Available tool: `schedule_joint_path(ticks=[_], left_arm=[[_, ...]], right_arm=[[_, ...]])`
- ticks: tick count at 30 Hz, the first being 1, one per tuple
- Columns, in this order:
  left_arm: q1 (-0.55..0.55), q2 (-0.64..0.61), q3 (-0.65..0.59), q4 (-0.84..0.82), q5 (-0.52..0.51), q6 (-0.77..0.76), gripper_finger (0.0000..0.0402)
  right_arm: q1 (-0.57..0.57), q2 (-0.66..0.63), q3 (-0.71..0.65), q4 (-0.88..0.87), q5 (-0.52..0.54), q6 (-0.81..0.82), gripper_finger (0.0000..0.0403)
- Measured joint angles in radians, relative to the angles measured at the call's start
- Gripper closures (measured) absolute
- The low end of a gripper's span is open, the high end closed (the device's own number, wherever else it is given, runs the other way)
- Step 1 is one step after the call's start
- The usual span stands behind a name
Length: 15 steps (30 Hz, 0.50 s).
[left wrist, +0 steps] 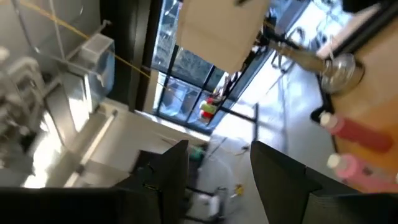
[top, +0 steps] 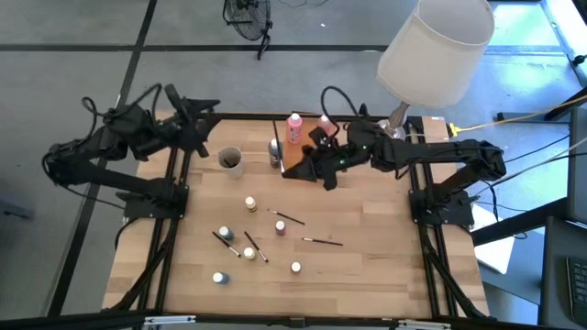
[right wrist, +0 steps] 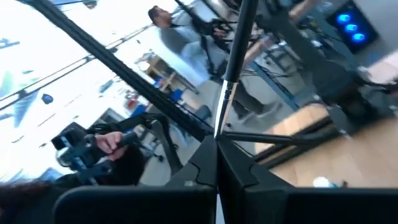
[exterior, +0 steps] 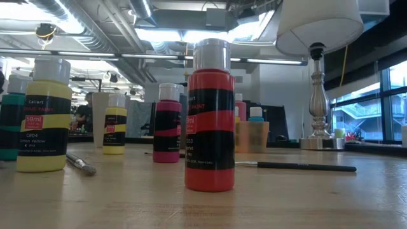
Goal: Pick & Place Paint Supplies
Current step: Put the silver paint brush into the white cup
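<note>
Several tiny bottles (top: 249,203) with white caps stand upright on the wooden table, and thin dark brushes (top: 289,218) lie flat among them. In the low view the nearest are a red bottle (exterior: 210,114) and a yellow bottle (exterior: 43,117). A taller pink bottle (top: 293,126) stands at the far edge. My right gripper (top: 316,163) hovers over the far middle, shut on a thin brush (right wrist: 227,74). My left gripper (top: 197,128) is raised at the far left and stands open (left wrist: 217,162), touching nothing. My right gripper pinches a thin dark brush between its two shut fingers, low on the shaft (right wrist: 217,140). The brush stands across the fingers and sticks out from their tips, its metal ferrule (right wrist: 225,90) clear of them. Its far end leaves the picture.
A white cup (top: 229,159) stands far left of centre, and a brown tray (top: 295,158) lies under my right gripper. The big white-shaded lamp (top: 436,46) has its metal base (exterior: 321,95) at the far right corner. Bare wood lies near the right edge. People show in the room beyond.
</note>
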Motion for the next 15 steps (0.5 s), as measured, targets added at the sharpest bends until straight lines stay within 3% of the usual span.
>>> schedule_joint_path(ticks=[5,10,15], left_arm=[[-0.108,0.068,0.001,0.082,-0.151,0.147,0.0233],[-0.18,0.125,0.001,0.285,-0.17,0.258,0.0233],[-0.242,0.174,0.002,0.416,-0.268,0.51,0.0233]], right_arm=[[-0.011,0.001,0.0,0.028,-0.022,0.006,0.0403],[-0.013,0.001,0.0,0.034,-0.024,-0.003,0.0403],[-0.012,0.001,0.0,0.053,-0.049,-0.007,0.0403]])
